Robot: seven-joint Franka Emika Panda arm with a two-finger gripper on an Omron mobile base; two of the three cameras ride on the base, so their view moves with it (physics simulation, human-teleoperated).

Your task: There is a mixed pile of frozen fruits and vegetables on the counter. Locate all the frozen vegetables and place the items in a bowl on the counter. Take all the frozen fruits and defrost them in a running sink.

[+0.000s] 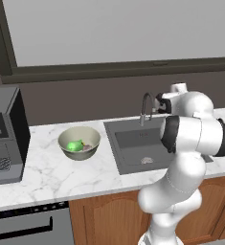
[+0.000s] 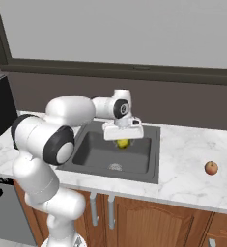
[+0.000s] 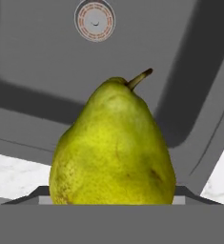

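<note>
My gripper (image 2: 123, 139) hangs over the dark grey sink (image 2: 93, 153), shut on a yellow-green pear (image 2: 122, 143), one of the frozen fruits. Seen from the hand, the pear (image 3: 114, 147) stands stem-up and sits between the fingertips, with the round drain (image 3: 95, 20) beyond it. A small red fruit (image 2: 211, 168) lies on the white marble counter (image 2: 192, 149) right of the sink. Left of the sink (image 1: 128, 141) stands the beige bowl (image 1: 66, 137), holding the bright green vegetable (image 1: 75, 145) and a pale pinkish one (image 1: 88, 148).
A curved grey faucet (image 1: 145, 107) rises behind the basin. A black appliance (image 1: 4, 134) stands at the counter's left end. Wooden cabinets (image 2: 148, 217) run below, and a dark-framed window (image 1: 109, 33) spans the back wall.
</note>
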